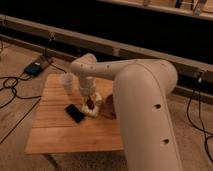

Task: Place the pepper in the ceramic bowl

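Carrying stage, by my reading: the gripper [90,104] is hanging low over the middle of the wooden table [55,135]. Its jaws are looking narrowly closed on the pepper [90,102], though the dim view is leaving the actual contact uncertain.

Entry, pepper: showing as a small, rounded, dark-red spot, far smaller than the bowl, and sitting between the pale parts of the gripper. No stem or surface detail is coming through.

Entry, ceramic bowl [108,107]: lying just beside the gripper at its 3 o'clock. It is reading as round and dark maroon, with its right side disappearing behind the robot's large white arm [145,110]. The pepper is sitting outside the rim, not yet over the opening.

Other entries: a pale translucent cup [66,82] is standing at 11 o'clock from the gripper, toward the table's far-left corner. A flat black object [75,113] is lying near the gripper at its 8 o'clock.

Next move, as judged: the step is calling for a short travel toward 3 o'clock, with the pepper riding high enough to clear the near rim. After that it is asking for centring over the hollow and a release from low down. The margin is looking slim, since bowl and gripper are sitting so close that a grazed rim could be pushing the bowl aside.
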